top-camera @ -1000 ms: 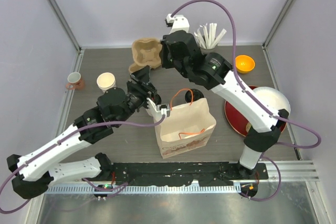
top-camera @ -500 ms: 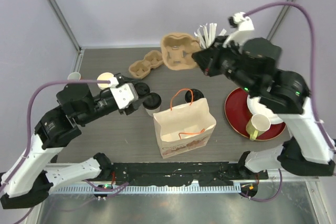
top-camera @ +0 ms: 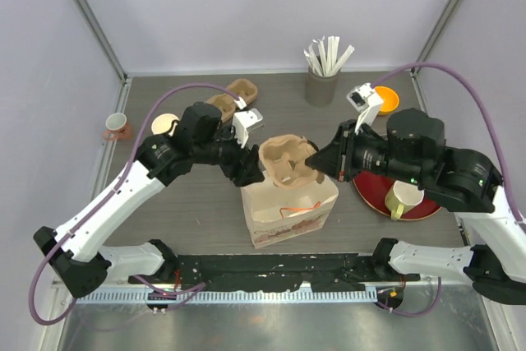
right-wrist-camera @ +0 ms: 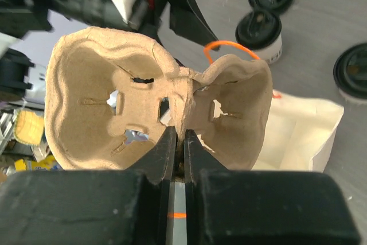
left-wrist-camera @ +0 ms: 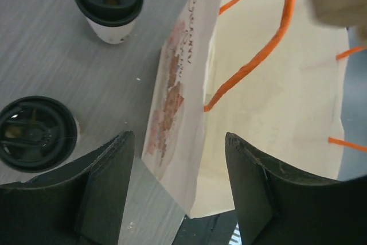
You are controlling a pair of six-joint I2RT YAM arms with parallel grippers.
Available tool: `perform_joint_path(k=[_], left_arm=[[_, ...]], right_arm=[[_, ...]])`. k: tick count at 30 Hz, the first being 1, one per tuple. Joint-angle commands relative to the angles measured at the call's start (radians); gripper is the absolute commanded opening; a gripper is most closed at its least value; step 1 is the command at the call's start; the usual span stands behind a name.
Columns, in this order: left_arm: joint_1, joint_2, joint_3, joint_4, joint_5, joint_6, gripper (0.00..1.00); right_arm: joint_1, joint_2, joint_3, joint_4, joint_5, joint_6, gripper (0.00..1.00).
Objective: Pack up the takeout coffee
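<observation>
The left tool was held spread wide and empty above the rim of the paper bag. The right tool was pinched tight on the centre ridge of the pulp cup carrier. The black-lidded takeout coffee was seen upright on the worktop, just beside the bag.

- The takeout coffee cup is small, tapered and cream-white, made of paper, with a round black lid that has an oval sip recess. It stands upright on the grey table, outside the paper bag and near the bag's printed face.
- A second lidded cup stands upright on the same side, apart from the first. It is seen from almost straight above, so little but its black lid shows.
</observation>
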Motion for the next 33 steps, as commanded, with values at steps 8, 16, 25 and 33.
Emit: perform_joint_path(k=[8,16,25,33], left_arm=[[-0.002,0.027,-0.019,-0.009,0.166,-0.05,0.44],[-0.019,0.026,-0.059,0.003,0.182,-0.042,0.05],[-0.018,0.021,-0.039,0.026,0.179,-0.069,0.0],[-0.019,0.013,-0.047,0.037,0.142,-0.097,0.0]], right_arm=[[-0.001,-0.045,-0.107,-0.046,-0.034,0.076,0.01],[0.001,-0.044,-0.153,-0.071,-0.008,0.089,0.01],[0.001,0.01,-0.182,-0.16,0.075,0.108,0.01],[0.013,0.034,-0.213,-0.201,0.098,0.103,0.01]])
